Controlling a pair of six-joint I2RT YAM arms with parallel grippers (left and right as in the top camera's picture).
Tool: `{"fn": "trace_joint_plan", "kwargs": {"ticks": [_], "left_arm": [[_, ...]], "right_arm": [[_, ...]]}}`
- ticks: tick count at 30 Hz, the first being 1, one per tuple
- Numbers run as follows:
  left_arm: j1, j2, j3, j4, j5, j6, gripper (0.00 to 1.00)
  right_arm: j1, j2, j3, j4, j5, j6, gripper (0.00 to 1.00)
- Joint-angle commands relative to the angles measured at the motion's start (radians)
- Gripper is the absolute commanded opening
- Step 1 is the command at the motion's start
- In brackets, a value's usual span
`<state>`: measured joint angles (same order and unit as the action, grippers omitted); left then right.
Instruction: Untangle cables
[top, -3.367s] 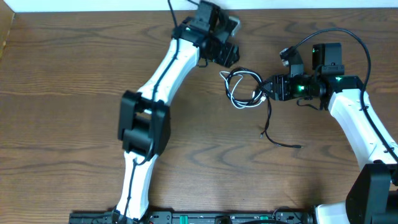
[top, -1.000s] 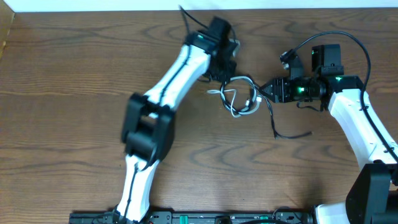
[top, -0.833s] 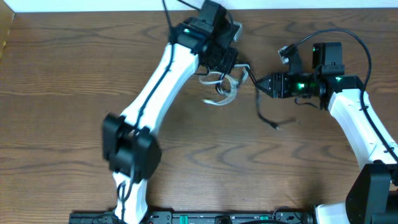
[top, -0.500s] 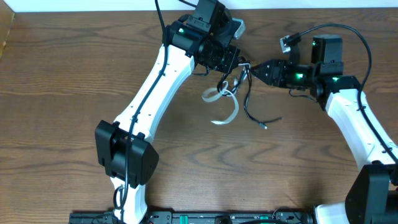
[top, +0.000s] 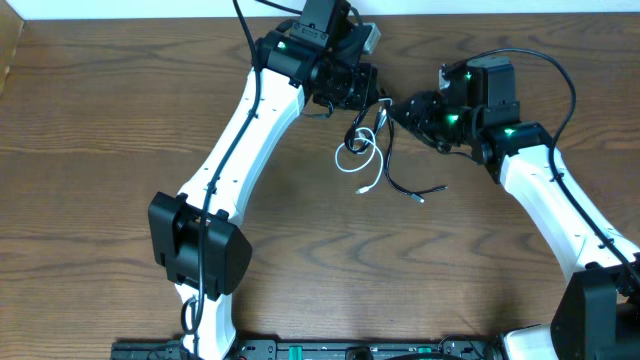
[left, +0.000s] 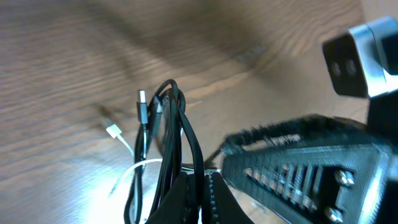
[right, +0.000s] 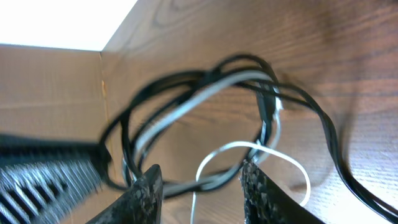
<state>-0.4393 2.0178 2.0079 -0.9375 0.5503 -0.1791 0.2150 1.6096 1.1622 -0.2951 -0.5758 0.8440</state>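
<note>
In the overhead view the black cable (top: 386, 160) and white cable (top: 352, 160) hang tangled between the two grippers near the table's back edge. Their loose ends hang above the wood. My left gripper (top: 368, 95) is shut on a strand of the black cable (left: 171, 124), its jaws (left: 198, 186) pinched together around it. The white cable (left: 127, 146) with its small white plug dangles in front. My right gripper (top: 392, 108) sits just right of the bundle. Its fingers (right: 202, 190) stand apart, with the white loop (right: 249, 149) and black strands (right: 186, 81) passing between them, unclamped.
The wooden table (top: 100, 200) ends at a white strip along the back. A brown side panel (top: 8, 50) stands at the far left. An equipment rail (top: 300, 350) runs along the front edge. The left arm's elbow (top: 200, 250) hangs over the table's left-centre.
The left gripper has pulled the bundle up. The right gripper has followed leftward and narrowed its jaws. The cable tails have swung left beneath them.
</note>
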Motion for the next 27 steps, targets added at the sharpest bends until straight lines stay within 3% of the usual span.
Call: {"fn": "trace_joint_plan", "kwargs": {"ticks": [1,16,27], "left_arm": [[0.000,0.007,0.001,0.002,0.074,-0.015,0.07],[0.000,0.007,0.001,-0.004,0.135,-0.022,0.08],[0.011,0.007,0.001,0.003,0.203,-0.025,0.08]], "right_arm": [[0.021,0.016,0.001,0.026,0.050,0.077,0.37],[0.039,0.150,0.001,0.245,0.032,0.188,0.39],[0.048,0.280,0.001,0.246,0.031,0.169,0.38]]}}
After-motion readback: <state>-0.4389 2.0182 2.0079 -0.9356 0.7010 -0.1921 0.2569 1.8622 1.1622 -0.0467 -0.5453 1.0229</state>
